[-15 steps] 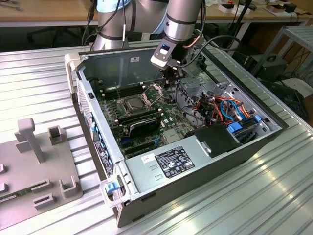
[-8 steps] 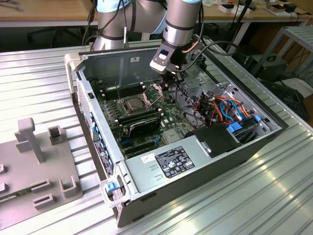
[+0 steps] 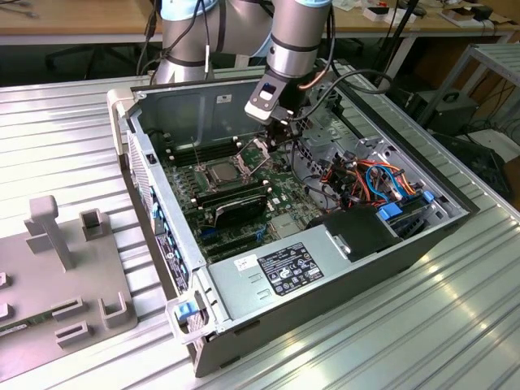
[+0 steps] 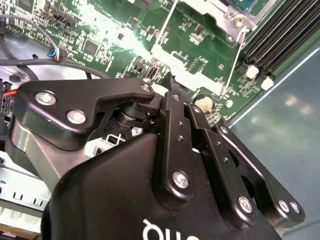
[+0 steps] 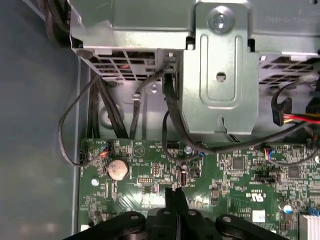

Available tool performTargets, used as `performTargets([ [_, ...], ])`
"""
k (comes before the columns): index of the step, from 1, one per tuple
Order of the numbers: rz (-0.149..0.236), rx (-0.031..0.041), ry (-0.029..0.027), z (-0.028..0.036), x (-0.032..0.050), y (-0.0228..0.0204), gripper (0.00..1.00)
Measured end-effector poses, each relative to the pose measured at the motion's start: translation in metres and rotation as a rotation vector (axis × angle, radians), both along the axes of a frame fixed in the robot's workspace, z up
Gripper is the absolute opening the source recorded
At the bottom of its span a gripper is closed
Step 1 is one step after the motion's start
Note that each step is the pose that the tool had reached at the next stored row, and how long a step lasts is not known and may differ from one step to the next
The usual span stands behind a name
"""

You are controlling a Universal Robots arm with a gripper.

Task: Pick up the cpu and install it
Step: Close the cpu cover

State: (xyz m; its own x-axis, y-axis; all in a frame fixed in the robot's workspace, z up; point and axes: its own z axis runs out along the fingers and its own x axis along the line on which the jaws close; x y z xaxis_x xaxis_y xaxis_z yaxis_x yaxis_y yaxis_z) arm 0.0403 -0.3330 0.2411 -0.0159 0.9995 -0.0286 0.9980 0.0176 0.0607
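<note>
We see the black pincer (image 5: 175, 194) drawn narrow above the green motherboard (image 5: 235, 172), its flat fingers (image 5: 171, 197) pressed together and holding nothing. In the open grey metal case (image 3: 357, 268), the cpu (image 3: 219, 172), a flat silvery square, lies in its metal-framed socket (image 3: 205, 167).

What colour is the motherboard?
The motherboard is green, clearest in the first wrist view.
</note>
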Motion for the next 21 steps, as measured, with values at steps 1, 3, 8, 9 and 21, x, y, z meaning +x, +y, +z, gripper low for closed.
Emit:
performTargets([
  [1, 0.0, 0.0, -0.0007, 0.0, -0.0019, 0.0, 0.11],
  [3, 0.0, 0.0, -0.0027, 0.0, -0.0062, 0.0001, 0.11],
  [8, 0.0, -0.0001, -0.0105, 0.0, -0.0192, 0.0004, 0.11],
  [9, 0.0, 0.0, -0.0122, 0.0, -0.0217, 0.0004, 0.11],
  [21, 0.0, 0.0029, -0.0427, 0.0, -0.06, 0.0008, 0.11],
])
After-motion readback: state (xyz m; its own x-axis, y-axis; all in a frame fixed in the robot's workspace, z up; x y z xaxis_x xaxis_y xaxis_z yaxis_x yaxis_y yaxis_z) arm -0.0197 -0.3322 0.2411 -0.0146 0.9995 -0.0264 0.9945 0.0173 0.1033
